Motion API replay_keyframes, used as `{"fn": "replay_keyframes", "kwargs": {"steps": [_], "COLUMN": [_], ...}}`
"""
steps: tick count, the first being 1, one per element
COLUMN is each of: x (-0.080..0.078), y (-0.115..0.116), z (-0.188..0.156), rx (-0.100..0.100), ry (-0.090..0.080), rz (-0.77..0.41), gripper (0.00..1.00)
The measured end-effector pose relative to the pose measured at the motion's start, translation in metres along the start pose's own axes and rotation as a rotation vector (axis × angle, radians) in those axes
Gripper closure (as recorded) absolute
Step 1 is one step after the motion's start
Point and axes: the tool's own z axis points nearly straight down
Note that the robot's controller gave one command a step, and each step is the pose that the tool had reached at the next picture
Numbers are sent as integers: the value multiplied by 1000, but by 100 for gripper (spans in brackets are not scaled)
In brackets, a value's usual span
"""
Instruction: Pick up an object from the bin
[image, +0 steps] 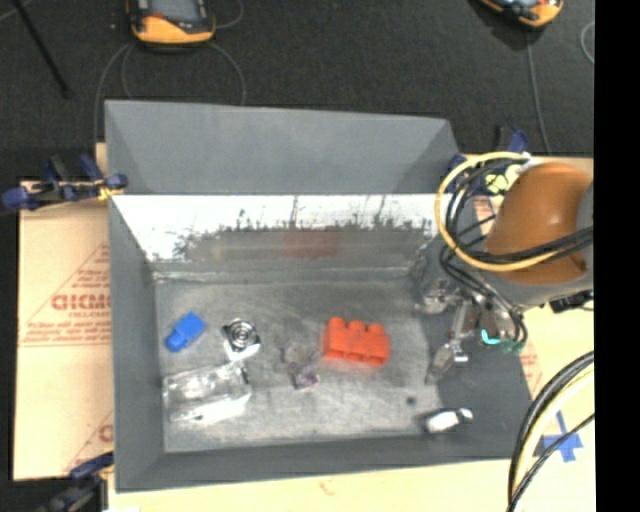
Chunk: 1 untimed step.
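Now we see the gripper (447, 358) low inside the bin (135, 330), close against its right wall and about midway between the back and front edges. We cannot tell how far open it is, and we can make out no thing in its grasp. The floor just beside it looks bare. Nearest to it is a small white piece (448, 421), lying near the bin's front right corner and apart from the gripper. A red brick (355, 343) with studs on top sits near the middle of the floor, to the left of the gripper and clear of it. Just left of the brick, a little toward the front edge, lies a purplish scrap (301, 372). Further left we find a shiny metal part (240, 337), a clear plastic piece (205, 395) toward the front left corner, and a blue block (185, 332) near the left wall.
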Motion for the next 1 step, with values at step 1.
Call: {"fn": "replay_keyframes", "kwargs": {"steps": [1], "x": [-92], "y": [36], "z": [49], "rx": [-2], "ry": [-26], "rz": [152], "gripper": [0]}}
